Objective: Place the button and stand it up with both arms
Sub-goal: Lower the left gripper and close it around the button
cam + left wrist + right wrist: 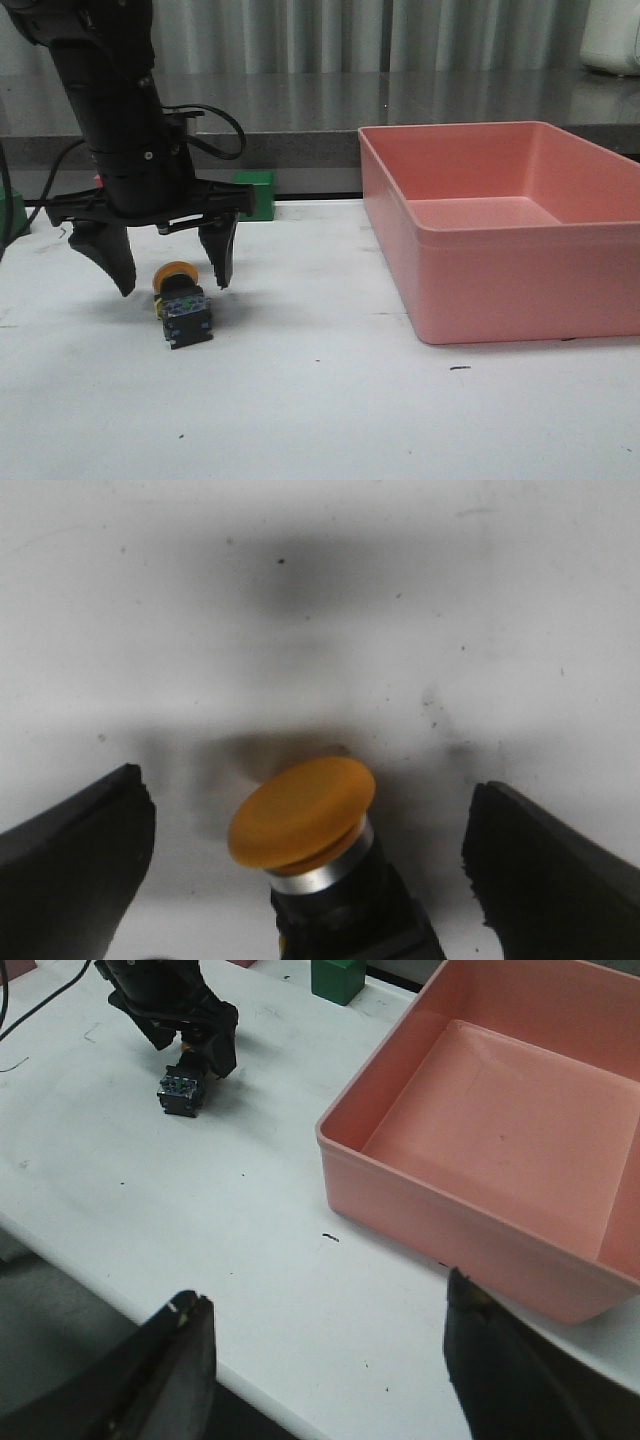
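The button (181,303) lies on its side on the white table, yellow cap toward the back, dark blocky base toward the front. My left gripper (172,282) hangs open just above it, one finger on each side of the cap, not touching. In the left wrist view the yellow cap and silver collar of the button (303,818) sit between the two open fingers (75,855). My right gripper (325,1345) is open and empty above the table's front edge. In its view the button (183,1088) lies far off under the left arm (170,1000).
A large pink bin (600,255) stands on the right of the table, also in the right wrist view (480,1120). A green cube (255,193) sits behind the left arm, and it shows in the right wrist view too (336,978). Another green thing (10,215) is at the far left edge.
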Motion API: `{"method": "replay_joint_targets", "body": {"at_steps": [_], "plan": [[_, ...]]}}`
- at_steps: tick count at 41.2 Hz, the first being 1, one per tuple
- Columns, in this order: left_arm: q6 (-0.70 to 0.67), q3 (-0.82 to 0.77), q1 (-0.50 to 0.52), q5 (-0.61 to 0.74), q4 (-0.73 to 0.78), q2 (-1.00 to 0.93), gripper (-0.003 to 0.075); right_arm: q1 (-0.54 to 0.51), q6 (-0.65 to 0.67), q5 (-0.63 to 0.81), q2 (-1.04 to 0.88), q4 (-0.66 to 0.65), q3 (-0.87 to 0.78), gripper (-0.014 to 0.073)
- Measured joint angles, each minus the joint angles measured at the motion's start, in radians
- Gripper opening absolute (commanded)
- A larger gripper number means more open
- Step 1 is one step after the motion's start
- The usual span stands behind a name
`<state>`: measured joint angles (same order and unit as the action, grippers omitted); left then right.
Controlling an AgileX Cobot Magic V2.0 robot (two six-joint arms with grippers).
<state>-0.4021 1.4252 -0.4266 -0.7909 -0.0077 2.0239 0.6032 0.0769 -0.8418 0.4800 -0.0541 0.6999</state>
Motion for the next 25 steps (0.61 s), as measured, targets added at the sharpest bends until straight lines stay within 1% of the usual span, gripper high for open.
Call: {"method": "replay_joint_targets", "body": {"at_steps": [4,16,18,25], "plan": [[0.000,0.013,0.000,-0.009,-0.002,0.013,0.0582,0.000,0.000,0.000,0.000,0.000,0.000,0.0510],[0.019,0.020,0.000,-0.033,-0.034,0.013,0.0429,0.000,0.002,0.000,0.000,0.000,0.000,0.0510],[0.021,0.020,0.000,-0.037,-0.036,0.013,0.0418,0.000,0.002,0.000,0.000,0.000,0.000,0.0510],[0.021,0.020,0.000,-0.046,-0.038,0.013,0.0418,0.000,0.002,0.000,0.000,0.000,0.000,0.0510]]}}
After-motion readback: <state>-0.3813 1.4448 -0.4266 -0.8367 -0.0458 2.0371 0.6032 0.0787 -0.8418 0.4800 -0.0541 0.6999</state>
